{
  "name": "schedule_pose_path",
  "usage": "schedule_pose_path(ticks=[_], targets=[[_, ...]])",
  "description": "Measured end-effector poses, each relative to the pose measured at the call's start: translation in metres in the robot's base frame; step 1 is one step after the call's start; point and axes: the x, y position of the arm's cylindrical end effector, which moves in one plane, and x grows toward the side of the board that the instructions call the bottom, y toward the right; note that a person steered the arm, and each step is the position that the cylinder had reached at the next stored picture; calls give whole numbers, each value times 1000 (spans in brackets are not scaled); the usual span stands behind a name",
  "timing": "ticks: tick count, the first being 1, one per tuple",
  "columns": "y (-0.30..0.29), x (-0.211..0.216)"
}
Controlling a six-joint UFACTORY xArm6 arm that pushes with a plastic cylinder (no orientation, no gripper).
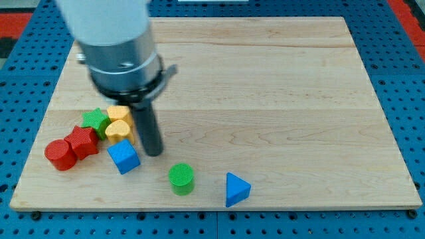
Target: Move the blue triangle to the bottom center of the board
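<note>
The blue triangle (236,188) lies near the board's bottom edge, a little right of centre. My tip (153,153) rests on the board well to its left, just right of the blue cube (123,157) and up-left of the green cylinder (181,178). The rod rises from the tip into the grey arm body at the view's top left.
A cluster sits at the board's left: a yellow heart (119,129), a yellow block (119,113) partly behind the rod, a green star (96,120), a red block (82,141) and a red cylinder (60,154). The wooden board (279,86) lies on a blue pegboard.
</note>
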Motion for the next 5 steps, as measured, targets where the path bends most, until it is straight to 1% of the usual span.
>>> schedule_pose_path(ticks=[2, 3, 4, 5], targets=[[119, 2], [191, 11], [222, 49], [220, 71]])
